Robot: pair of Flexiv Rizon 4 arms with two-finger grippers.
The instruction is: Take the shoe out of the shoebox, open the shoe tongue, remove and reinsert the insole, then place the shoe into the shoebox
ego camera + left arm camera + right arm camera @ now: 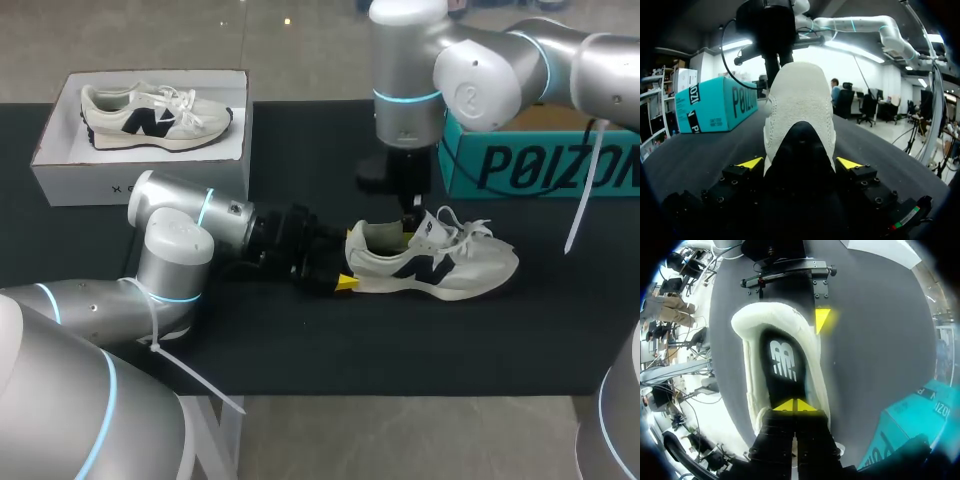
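A cream sneaker with a dark logo lies on its sole on the black table, toe to the right. My left gripper holds its heel from the left. In the left wrist view the heel fills the gap, and both yellow tips of that gripper touch it. My right gripper comes down from above into the shoe's mouth beside the raised tongue. In the right wrist view this gripper is shut, tips together above the black insole. They do not pinch the insole.
An open white shoebox at the back left holds a second cream sneaker. A teal box stands at the back right, close behind my right arm. Bare black tabletop lies in front of the shoe.
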